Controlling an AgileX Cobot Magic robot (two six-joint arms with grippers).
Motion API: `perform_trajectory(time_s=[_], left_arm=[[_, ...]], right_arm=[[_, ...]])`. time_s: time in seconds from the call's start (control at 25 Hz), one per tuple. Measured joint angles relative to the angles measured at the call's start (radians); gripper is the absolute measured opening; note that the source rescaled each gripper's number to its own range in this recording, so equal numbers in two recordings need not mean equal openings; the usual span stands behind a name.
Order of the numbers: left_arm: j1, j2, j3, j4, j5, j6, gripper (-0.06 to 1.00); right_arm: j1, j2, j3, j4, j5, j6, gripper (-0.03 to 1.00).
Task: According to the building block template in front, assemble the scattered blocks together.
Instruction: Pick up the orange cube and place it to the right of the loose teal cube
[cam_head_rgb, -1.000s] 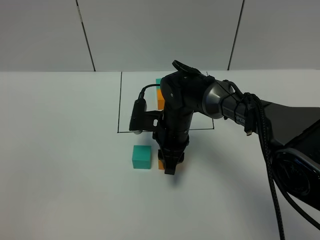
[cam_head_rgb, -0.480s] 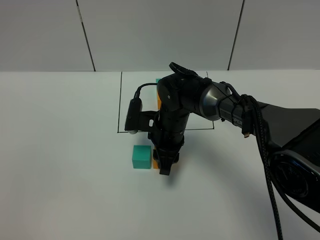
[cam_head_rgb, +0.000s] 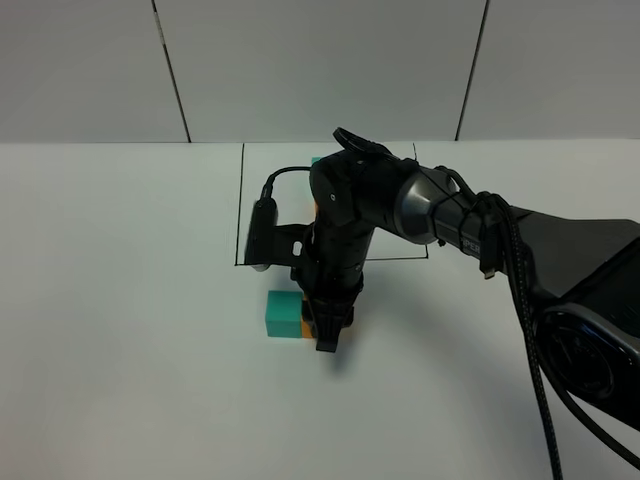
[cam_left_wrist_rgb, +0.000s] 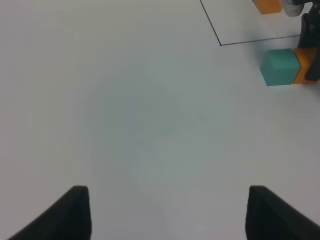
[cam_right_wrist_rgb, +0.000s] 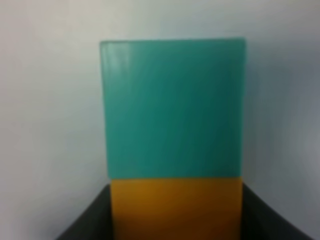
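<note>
as it points down, right gripper (cam_head_rgb: 327, 332) holds orange cube (cam_right_wrist_rgb: 176, 207) — abutting teal cube (cam_right_wrist_rgb: 172, 107).

Wide bare surface (cam_head_rgb: 120, 320) found open on the left side, teal cube (cam_head_rgb: 283, 312) and orange cube (cam_left_wrist_rgb: 301, 69) pressed together near the black line (cam_head_rgb: 239, 200), their right side blocked by the right pincer (cam_head_rgb: 327, 335) and its dark arm (cam_head_rgb: 440, 210), left pincer (cam_left_wrist_rgb: 168, 200) spread wide over bare surface

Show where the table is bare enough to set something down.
Bare: the table left of the teal cube and template frame, and the near strip before the cubes. Crowded: where the right claw holds the orange cube against the teal cube, with its arm over the frame.
</note>
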Motion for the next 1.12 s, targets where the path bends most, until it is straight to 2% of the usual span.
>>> perform_trajectory(time_s=[0.36, 0.68, 1.12], left_arm=[[0.000, 0.000, 0.000, 0.000, 0.000, 0.001, 0.46], [0.000, 0.000, 0.000, 0.000, 0.000, 0.001, 0.46], [0.000, 0.000, 0.000, 0.000, 0.000, 0.001, 0.46]], right_arm=[[0.002, 0.006, -0.002, -0.001, -0.003, -0.009, 0.00], [0.004, 0.012, -0.008, -0.005, 0.020, -0.084, 0.00], [0.003, 0.012, -0.010, -0.005, 0.015, -0.085, 0.01]])
